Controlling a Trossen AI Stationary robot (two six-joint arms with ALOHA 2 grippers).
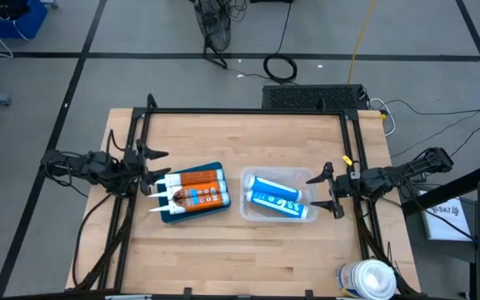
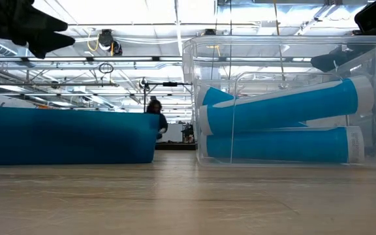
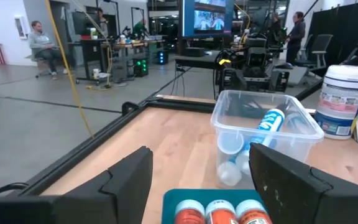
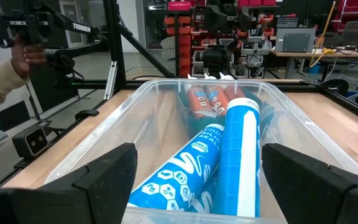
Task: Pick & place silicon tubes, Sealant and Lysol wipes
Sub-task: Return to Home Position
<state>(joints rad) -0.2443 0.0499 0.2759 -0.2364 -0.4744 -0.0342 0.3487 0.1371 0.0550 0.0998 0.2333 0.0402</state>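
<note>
Orange-and-white tubes (image 1: 197, 190) lie side by side in a blue tray (image 1: 215, 210) left of the table's middle, their white nozzles pointing left. Three blue-and-white tubes (image 1: 275, 197) lie in a clear plastic bin (image 1: 261, 173) right of the middle. The Lysol wipes (image 1: 367, 279), a fat canister with a white lid, stand at the table's near right corner. My left gripper (image 1: 158, 172) hovers open, level, at the tray's left end (image 3: 201, 155). My right gripper (image 1: 317, 192) hovers open, level, at the bin's right end (image 4: 197, 155). Neither holds anything.
A black frame (image 1: 248, 111) runs along the table's far, left and right edges. Bare wood (image 1: 248, 258) lies in front of the tray and bin. A person's hand (image 4: 17, 59) holds a black arm-like device beyond the table's near side. People sit and stand in the room behind.
</note>
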